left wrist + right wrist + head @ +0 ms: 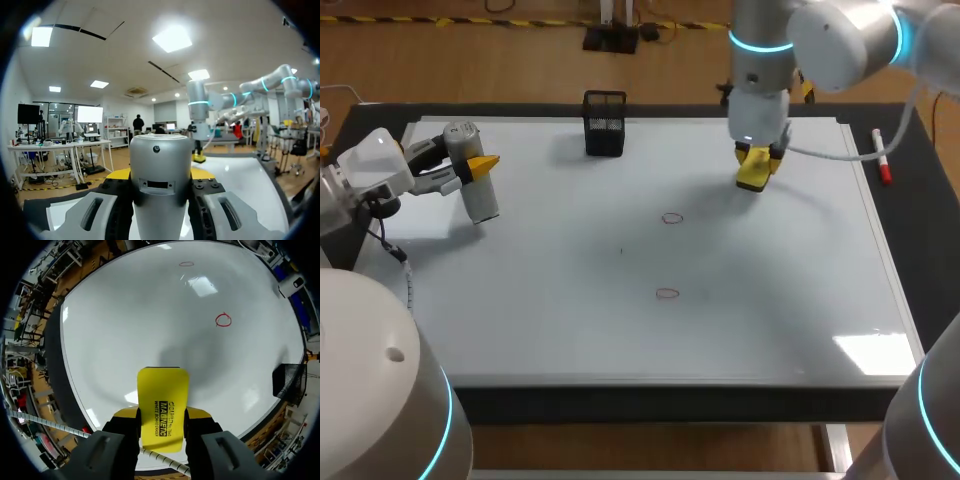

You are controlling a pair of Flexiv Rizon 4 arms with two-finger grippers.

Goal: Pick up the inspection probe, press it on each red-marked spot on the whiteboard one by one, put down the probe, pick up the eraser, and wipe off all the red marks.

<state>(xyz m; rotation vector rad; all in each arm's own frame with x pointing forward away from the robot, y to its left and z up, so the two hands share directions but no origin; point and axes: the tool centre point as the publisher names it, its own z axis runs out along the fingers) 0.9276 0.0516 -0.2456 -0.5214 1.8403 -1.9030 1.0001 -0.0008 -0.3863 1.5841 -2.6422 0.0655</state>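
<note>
The inspection probe (478, 195), a silver cylinder, stands upright over the left part of the whiteboard (540, 300), and my left gripper (475, 165) is shut on it from the side. In the left wrist view the probe (160, 165) fills the gap between the fingers of that gripper (160, 176). My right gripper (757, 160) points down over the far right of the board, shut on the yellow eraser (752, 181). The eraser (163, 390) sticks out ahead of this gripper (162, 414). Two red ring marks (672, 218) (667, 293) lie mid-board; both marks (223, 320) (186, 263) are ahead of the eraser.
A black mesh basket (605, 123) stands at the board's far edge, also seen beside the right gripper as the basket (287, 382). A red marker (882, 158) lies on the dark table to the right of the board.
</note>
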